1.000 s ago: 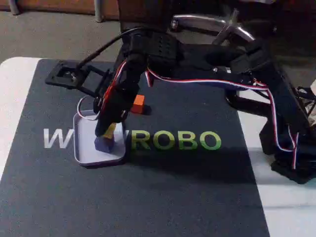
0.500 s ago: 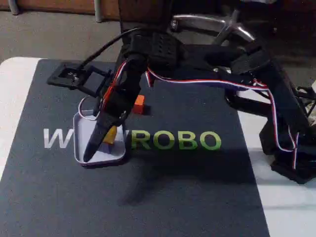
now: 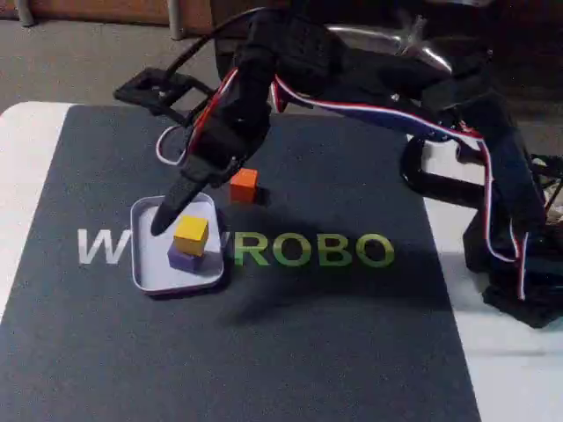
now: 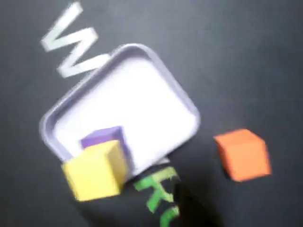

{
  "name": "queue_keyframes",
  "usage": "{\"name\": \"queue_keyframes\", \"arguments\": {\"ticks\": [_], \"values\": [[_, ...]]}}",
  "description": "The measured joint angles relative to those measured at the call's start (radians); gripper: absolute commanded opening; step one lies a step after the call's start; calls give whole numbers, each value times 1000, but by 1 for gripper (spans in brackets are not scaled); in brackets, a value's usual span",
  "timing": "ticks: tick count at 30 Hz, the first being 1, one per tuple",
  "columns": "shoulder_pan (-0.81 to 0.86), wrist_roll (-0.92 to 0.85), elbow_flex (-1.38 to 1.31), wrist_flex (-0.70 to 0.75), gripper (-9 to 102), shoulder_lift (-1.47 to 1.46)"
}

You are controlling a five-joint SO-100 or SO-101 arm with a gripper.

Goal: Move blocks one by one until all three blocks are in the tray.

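In the fixed view, your black arm [image 3: 369, 97] reaches over a dark mat [image 3: 290, 343] printed with "ROBO", on a white table [image 3: 22, 149]. Brown floor and a chair base [image 3: 387, 40] lie behind. The gripper [image 3: 169, 215] hangs above the tray [image 3: 145, 264]; you cannot tell how its fingers stand. The yellow block [image 3: 191, 235] sits on the purple block [image 3: 182, 258] inside the tray. The orange block [image 3: 244, 185] rests on the mat just behind.

In the wrist view, blurred, the orange block [image 4: 243, 153] lies apart from the tray [image 4: 142, 101].

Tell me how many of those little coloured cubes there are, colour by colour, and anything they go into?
Yellow cube: 1, sitting on the purple one
Purple cube: 1, in the tray
Orange cube: 1, on the dark mat outside the tray
Tray: 1
Total: 3 cubes and 1 tray, 4 things.
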Motion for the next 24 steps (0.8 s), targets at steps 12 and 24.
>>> {"name": "queue_keyframes", "arguments": {"ticks": [12, 24], "values": [[140, 23, 0, 29, 55, 3], [198, -74, 0, 74, 30, 3]]}}
